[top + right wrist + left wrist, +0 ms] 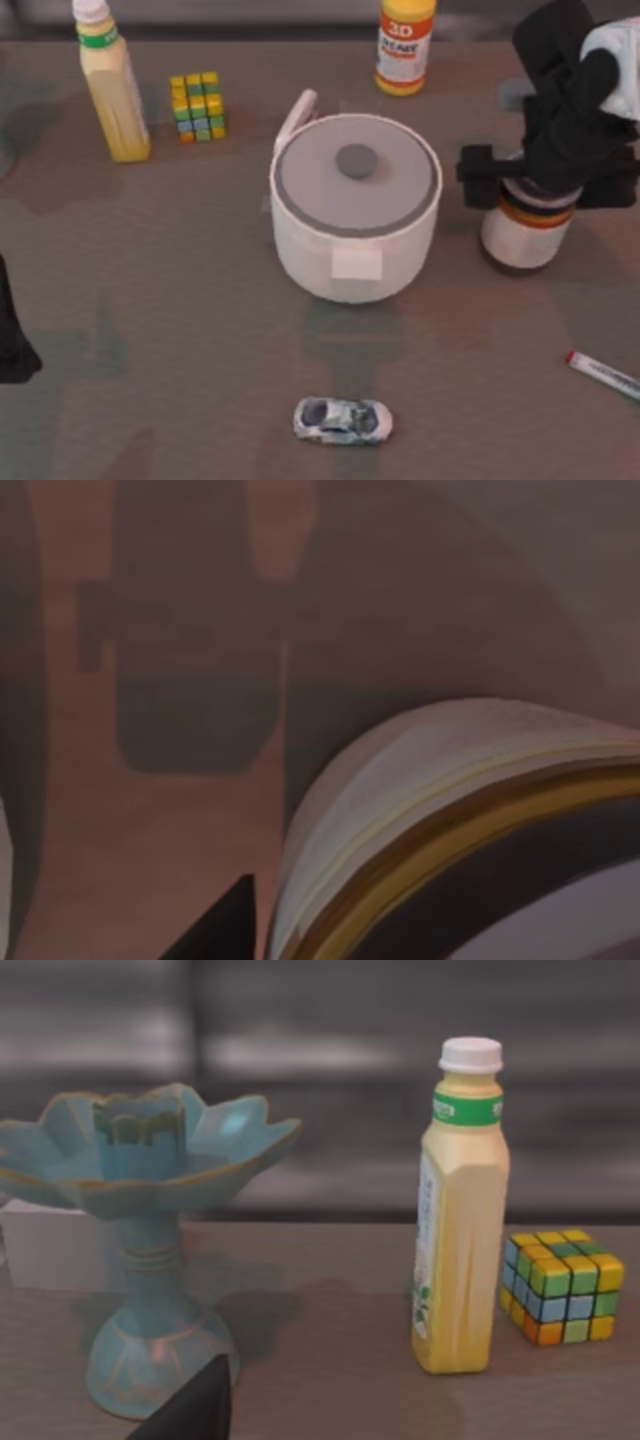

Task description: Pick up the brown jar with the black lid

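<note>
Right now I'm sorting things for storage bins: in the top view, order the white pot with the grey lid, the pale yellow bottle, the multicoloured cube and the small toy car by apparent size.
1. White pot
2. Pale yellow bottle
3. Toy car and multicoloured cube: too alike to rank.

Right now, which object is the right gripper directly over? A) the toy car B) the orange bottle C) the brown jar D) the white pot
C: in the top view the right gripper sits on top of the brown jar at the table's right side, hiding its cap; the white pot, orange bottle and toy car all stand apart from it.
</note>
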